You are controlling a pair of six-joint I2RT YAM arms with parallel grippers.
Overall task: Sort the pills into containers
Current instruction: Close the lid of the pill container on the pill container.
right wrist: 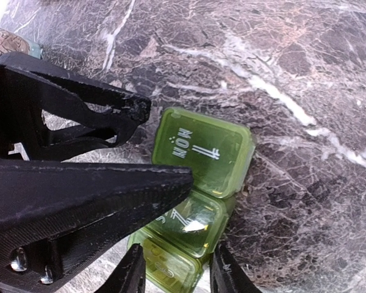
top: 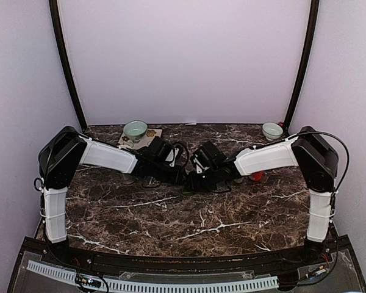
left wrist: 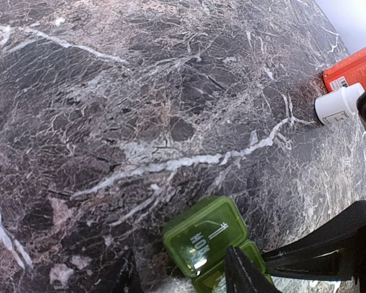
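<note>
A translucent green plastic pill organiser (left wrist: 201, 241) lies on the dark marble tabletop (left wrist: 140, 110) between the left gripper's (left wrist: 186, 276) parted fingers. At the far right, a white bottle (left wrist: 338, 105) sits beside an orange container (left wrist: 354, 67).

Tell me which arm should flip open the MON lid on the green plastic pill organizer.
Left. The left gripper has a fingertip beside the MON lid of the green plastic pill organizer, while the right gripper straddles the strip's other compartments, probably steadying it.
</note>
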